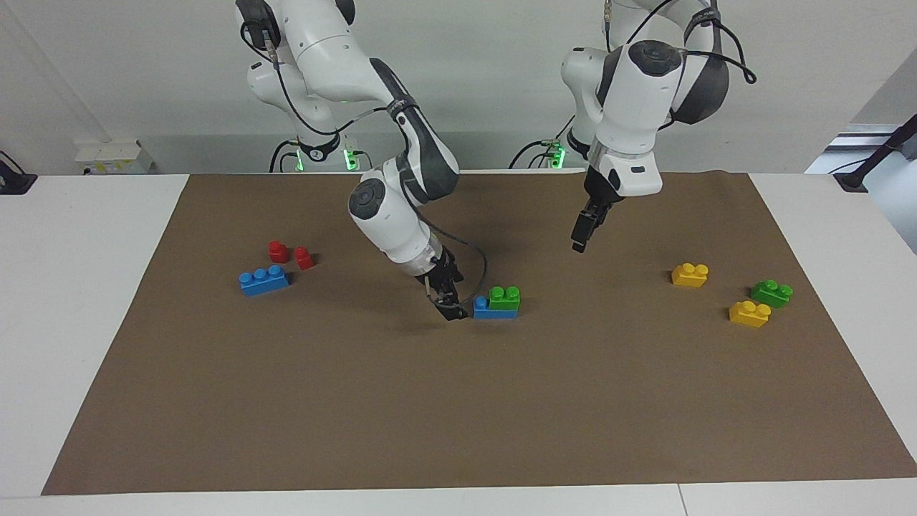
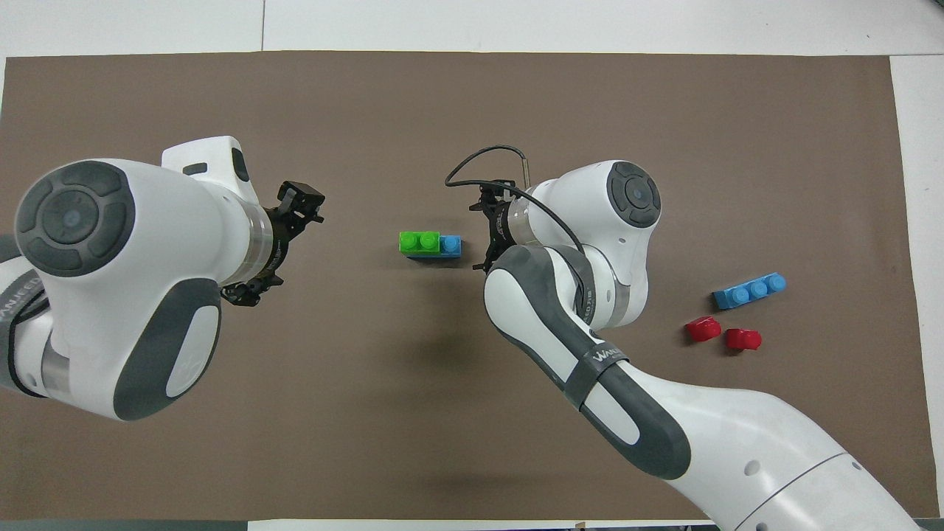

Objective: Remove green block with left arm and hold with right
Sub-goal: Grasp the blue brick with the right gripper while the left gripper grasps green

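1. Left claw (image 1: 582, 236): we record it raised over the brown mat (image 1: 458, 430), near the robots' end, holding nothing; its fingers are apart.
2. Red blocks (image 1: 290, 254): we log two small ones side by side toward the right arm's end of the table (image 1: 71, 322).
3. Blue three-stud block (image 1: 263, 279): just beside the red pair, slightly farther from the robots.
4. Yellow block (image 1: 690, 274): we list it toward the left arm's end.
5. Right claw (image 1: 450, 304): we find it low at the mat, just beside the bare end of the stack's blue base block (image 1: 484, 309). Its fingers stand apart; we see nothing between them.
6. Green block (image 1: 505, 297): the task's piece, which we find seated on that blue base near the middle of the mat, covering the end toward the left arm.
7. Second green block (image 1: 771, 292): we log it loose on the mat at the left arm's end.
8. Second yellow block (image 1: 749, 313): just beside it, a little farther from the robots.
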Action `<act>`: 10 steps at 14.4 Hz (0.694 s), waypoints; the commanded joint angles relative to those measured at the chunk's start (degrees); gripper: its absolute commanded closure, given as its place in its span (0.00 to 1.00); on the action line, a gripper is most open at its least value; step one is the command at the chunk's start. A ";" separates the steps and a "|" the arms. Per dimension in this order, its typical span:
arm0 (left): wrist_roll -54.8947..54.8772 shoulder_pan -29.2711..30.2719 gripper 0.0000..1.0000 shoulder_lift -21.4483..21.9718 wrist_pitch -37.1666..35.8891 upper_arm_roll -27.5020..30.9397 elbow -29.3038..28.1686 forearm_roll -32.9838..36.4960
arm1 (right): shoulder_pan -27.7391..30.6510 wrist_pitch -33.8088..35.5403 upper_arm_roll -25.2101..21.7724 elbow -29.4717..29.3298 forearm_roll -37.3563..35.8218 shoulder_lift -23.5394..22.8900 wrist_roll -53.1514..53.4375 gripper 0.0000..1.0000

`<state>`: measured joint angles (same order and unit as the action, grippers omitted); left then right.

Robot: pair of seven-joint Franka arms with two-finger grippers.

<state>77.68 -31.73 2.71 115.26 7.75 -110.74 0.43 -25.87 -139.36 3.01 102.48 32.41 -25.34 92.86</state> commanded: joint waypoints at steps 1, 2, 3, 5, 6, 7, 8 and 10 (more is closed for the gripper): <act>7.37 -1.85 0.00 0.71 0.94 0.69 -1.32 -0.08 | -2.16 -3.46 -0.20 0.35 2.39 -1.37 0.30 0.03; 9.92 -2.72 0.00 0.71 0.76 0.68 -1.49 -0.08 | -2.25 -4.34 -0.20 0.53 2.83 -1.46 0.21 0.03; 12.55 -3.68 0.00 0.71 0.76 0.68 -1.67 -0.16 | -2.43 -4.43 -0.20 0.53 2.92 -1.72 0.30 0.03; 18.00 -4.83 0.00 0.71 1.11 0.68 -2.28 -1.12 | -2.86 -4.52 -0.20 2.10 2.92 -1.46 -0.05 0.03; 20.90 -5.18 0.00 0.63 1.37 0.68 -2.55 -2.26 | -3.04 -4.52 -0.20 2.81 2.92 -1.29 -0.23 0.04; 23.02 -5.36 0.00 0.45 1.46 0.68 -2.64 -2.54 | -3.13 -4.78 -0.20 3.51 2.92 -1.20 -0.31 0.05; 25.04 -5.71 0.00 -0.25 1.46 0.60 -2.98 -2.89 | -3.04 -5.39 -0.20 3.95 2.92 -1.11 -0.40 0.07; 30.39 -7.56 0.00 -0.95 2.16 0.68 -3.34 -3.50 | -3.04 -6.36 -0.20 4.13 2.92 -1.11 -0.40 0.09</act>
<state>102.92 -37.15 2.18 115.38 7.67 -112.69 -1.90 -28.59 -143.75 3.00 105.18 33.90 -27.20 92.87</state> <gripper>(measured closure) 0.000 0.097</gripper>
